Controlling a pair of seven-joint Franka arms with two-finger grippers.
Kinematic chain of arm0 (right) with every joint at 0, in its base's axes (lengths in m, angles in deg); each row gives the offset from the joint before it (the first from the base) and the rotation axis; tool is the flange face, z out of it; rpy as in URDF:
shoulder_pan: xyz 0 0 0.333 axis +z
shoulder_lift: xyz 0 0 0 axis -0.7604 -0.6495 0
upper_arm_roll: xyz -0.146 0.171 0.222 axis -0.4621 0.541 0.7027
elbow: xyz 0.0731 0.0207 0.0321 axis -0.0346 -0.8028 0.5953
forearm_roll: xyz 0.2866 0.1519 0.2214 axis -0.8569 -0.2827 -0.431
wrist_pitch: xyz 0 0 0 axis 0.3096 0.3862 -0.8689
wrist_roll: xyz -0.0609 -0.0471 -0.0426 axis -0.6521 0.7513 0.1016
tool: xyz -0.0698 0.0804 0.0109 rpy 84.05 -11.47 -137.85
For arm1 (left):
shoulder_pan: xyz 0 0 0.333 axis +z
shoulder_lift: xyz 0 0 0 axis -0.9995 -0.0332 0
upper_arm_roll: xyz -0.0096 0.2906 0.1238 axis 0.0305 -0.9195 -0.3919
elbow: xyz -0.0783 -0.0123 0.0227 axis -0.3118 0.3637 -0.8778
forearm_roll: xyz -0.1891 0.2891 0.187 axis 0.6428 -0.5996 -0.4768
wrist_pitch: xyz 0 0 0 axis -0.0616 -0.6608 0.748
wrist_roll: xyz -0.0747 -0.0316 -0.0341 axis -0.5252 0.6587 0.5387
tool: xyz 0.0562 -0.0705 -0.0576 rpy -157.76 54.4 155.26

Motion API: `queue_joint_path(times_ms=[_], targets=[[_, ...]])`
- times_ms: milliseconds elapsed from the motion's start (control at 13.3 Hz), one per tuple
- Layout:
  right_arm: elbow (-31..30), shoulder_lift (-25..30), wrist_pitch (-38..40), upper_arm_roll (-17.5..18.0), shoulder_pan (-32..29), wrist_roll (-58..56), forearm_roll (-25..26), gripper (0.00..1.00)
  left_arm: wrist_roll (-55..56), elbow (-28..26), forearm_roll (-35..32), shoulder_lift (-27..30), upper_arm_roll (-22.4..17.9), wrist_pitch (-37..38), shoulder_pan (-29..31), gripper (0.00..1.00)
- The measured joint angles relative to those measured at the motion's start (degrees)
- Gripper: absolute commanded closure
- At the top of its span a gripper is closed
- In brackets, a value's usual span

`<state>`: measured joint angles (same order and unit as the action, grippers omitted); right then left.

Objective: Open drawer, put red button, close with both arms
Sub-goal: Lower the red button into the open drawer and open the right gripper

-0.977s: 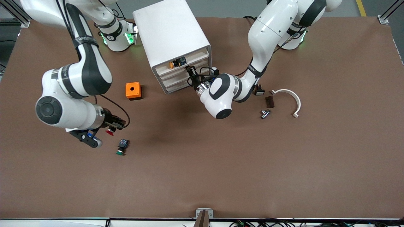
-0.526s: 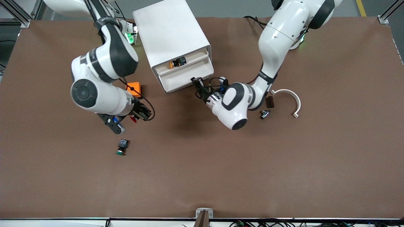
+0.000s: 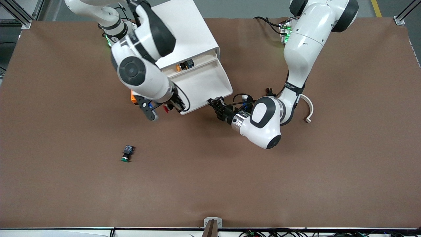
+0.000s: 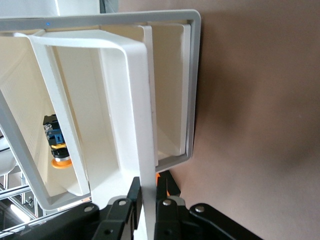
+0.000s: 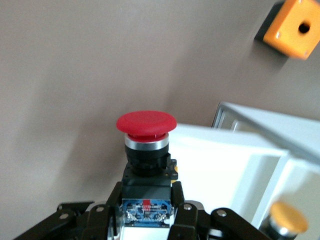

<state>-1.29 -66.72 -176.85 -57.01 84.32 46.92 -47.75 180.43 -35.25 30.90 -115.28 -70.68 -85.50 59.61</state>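
The drawer (image 3: 204, 85) stands pulled well out of the white cabinet (image 3: 187, 29), its shallow white tray open to view. My left gripper (image 3: 215, 103) is shut on the drawer's front wall (image 4: 145, 150) near its middle, one finger on each side. My right gripper (image 3: 171, 107) is shut on the blue-black body of the red button (image 3: 166, 109), cap pointing away from the wrist. It hangs just outside the drawer's front corner on the right arm's end. In the right wrist view the red button (image 5: 146, 122) shows over the table beside the drawer's rim (image 5: 240, 120).
A yellow-capped button (image 3: 182, 66) lies in the tier above the open drawer. A green-capped button (image 3: 126, 154) lies on the table nearer the front camera. The orange box (image 5: 295, 27) sits mostly under the right arm. A white curved piece (image 3: 309, 108) lies by the left arm.
The left gripper has drawn the drawer far out toward the front camera. The right arm has carried the red button from near the green button to the drawer's front corner.
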Motion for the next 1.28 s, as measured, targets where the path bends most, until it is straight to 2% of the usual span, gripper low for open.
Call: queue_joint_path(times_ms=[75,376,526,676,902,977,1052,1127,1277], targets=[[-0.8,0.0,-1.8,0.0,1.6,2.5,0.0,0.98,-0.5,0.5,0.1,0.0,0.0,0.0,0.2,0.01],[-5.4,0.0,-9.8,0.0,7.1,10.1,0.0,0.96,-1.7,2.3,0.1,0.1,-0.1,0.0,2.3,0.0],[-7.2,-0.1,-13.4,0.0,9.3,13.0,0.0,0.89,-4.5,2.7,0.0,0.3,-0.1,0.4,4.7,0.0],[-9.3,-0.3,-17.2,0.0,11.1,15.2,0.0,0.71,-8.0,2.9,-2.5,0.3,-0.2,2.0,7.1,0.0],[-11.2,-1.0,-19.4,-0.2,11.9,15.7,0.0,0.43,-13.4,4.1,-10.3,0.6,-0.3,2.9,9.7,0.0],[-11.2,-1.2,-19.4,-0.5,11.9,15.7,0.0,0.29,-15.4,4.4,-12.9,1.0,-0.8,2.9,9.9,0.0],[-11.2,-1.2,-19.5,-0.8,11.9,15.7,0.1,0.08,-17.8,4.7,-14.6,1.7,-1.7,2.9,10.0,0.0],[-11.1,-1.2,-19.6,-1.1,11.9,15.7,0.1,0.01,-20.6,5.0,-16.1,2.6,-2.8,2.9,10.0,0.0],[-10.4,-1.2,-19.7,-1.9,11.6,15.7,1.2,0.0,-27.8,5.2,-20.9,5.0,-4.2,3.0,10.2,0.0]])
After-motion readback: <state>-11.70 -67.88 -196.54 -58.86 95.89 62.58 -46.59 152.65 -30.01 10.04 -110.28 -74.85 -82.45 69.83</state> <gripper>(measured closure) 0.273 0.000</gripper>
